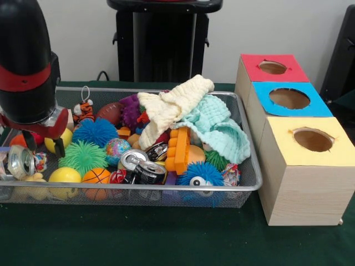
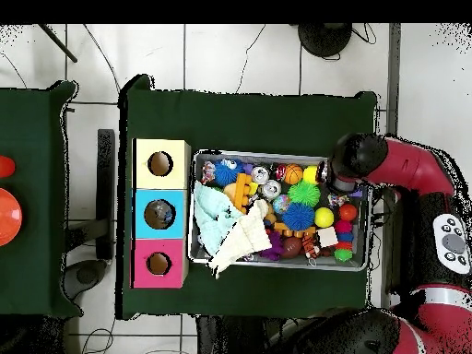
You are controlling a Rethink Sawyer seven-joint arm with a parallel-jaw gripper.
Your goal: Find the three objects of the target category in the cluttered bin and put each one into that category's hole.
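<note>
My hand (image 1: 43,145) hangs over the bin's (image 1: 244,185) left end, fingers spread and empty (yellow ball (image 1: 65,175) just below), boxes (image 1: 304,166) well apart.

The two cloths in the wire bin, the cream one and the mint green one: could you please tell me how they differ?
The cream cloth is pale yellow-white; the mint green cloth is light teal. The cream cloth lies on top, stretched diagonally across the toys; the mint green cloth is partly under it, bunched toward the bin end nearest the boxes. In the overhead view the cream one reaches the bin's edge. Both share a bumpy waffle texture and lie crumpled.
</note>
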